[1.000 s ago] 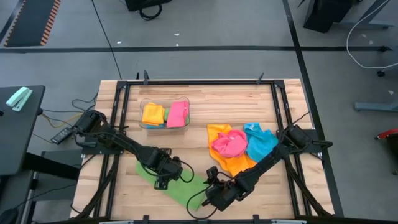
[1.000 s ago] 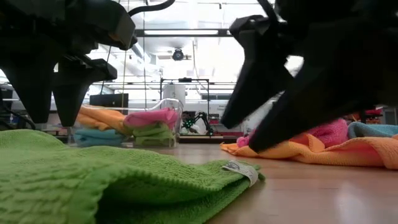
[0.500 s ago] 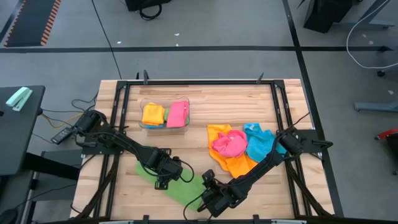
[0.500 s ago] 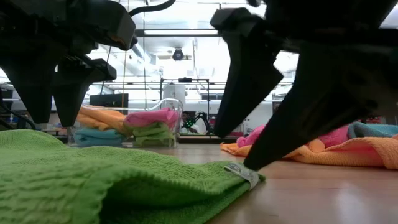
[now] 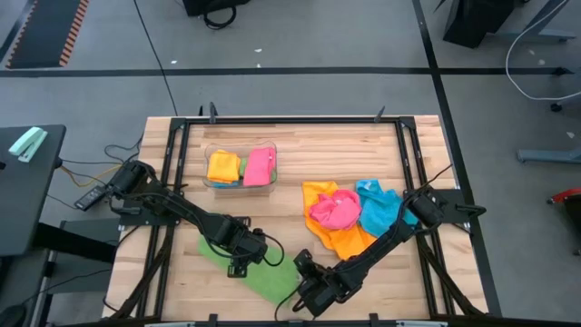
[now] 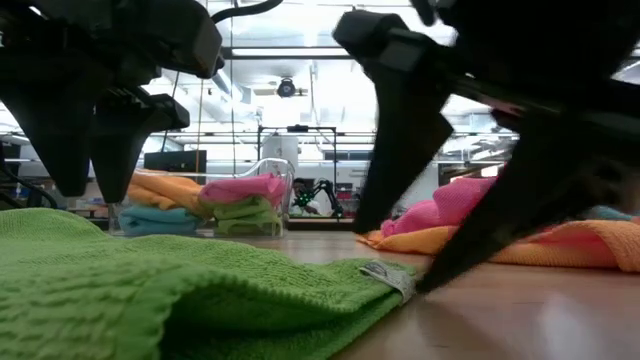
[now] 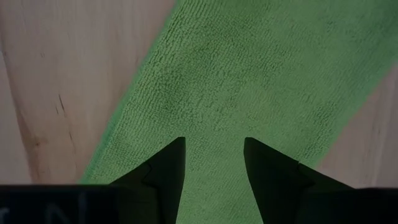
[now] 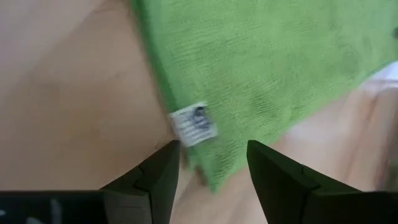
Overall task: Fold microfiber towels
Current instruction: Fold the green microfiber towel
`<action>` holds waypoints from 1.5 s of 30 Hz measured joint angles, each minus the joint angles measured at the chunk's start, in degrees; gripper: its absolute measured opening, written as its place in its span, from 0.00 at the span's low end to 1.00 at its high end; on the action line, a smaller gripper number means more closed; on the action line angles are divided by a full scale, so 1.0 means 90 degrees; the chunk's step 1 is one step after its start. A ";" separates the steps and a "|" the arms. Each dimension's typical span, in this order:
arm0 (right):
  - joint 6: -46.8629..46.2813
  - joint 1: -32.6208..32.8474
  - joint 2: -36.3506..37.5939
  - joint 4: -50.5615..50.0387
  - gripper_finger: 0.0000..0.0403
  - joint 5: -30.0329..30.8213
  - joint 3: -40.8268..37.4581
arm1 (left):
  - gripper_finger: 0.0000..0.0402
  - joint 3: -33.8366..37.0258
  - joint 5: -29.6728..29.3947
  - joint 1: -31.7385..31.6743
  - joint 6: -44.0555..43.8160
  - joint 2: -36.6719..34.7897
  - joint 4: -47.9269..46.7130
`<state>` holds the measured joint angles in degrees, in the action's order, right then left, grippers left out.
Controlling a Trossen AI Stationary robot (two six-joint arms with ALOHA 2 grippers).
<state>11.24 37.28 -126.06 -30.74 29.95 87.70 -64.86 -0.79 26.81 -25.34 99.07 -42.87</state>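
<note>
towels: one green towel [image 5: 259, 271] flat (three heaped [image 5: 349, 213] nearby).

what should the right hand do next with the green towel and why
Probably lower the open right hand and close on the green towel corner by the white tag: that corner sits between its fingers, ungripped. The open left hand hovers over the cloth's middle.

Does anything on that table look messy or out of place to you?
Yes: the pink, orange and blue towels lie crumpled in one overlapping heap, unlike the neat folded ones in the clear bin. The green towel lies askew to the table edges.
</note>
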 joint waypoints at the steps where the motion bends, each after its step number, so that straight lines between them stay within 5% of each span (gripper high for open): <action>1: 0.0031 -0.0006 0.0004 0.0057 0.49 0.0021 -0.0017 | 0.43 0.0000 0.0001 0.0000 -0.0030 0.0000 0.0022; 13: 0.0577 -0.0029 0.0049 0.0986 0.46 0.0008 -0.0505 | 0.43 0.0000 0.0001 0.0000 -0.0065 0.0000 0.0034; 27: 0.0729 -0.0044 0.0015 0.1003 0.02 -0.0233 -0.0525 | 0.42 0.0000 0.0001 0.0000 -0.0064 0.0000 0.0045; 40: 0.0255 0.0296 0.1026 -0.0660 0.01 -0.0169 -0.0542 | 0.37 0.0002 0.0006 0.0350 -0.0112 -0.0012 0.0248; 45: -0.0235 0.0342 0.1611 -0.1690 0.01 -0.0686 -0.0532 | 0.36 0.0002 0.0011 0.0439 -0.0114 -0.0015 0.0243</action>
<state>9.13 40.36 -111.56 -45.96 23.78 82.91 -64.84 -0.69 30.76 -26.36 98.94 -40.69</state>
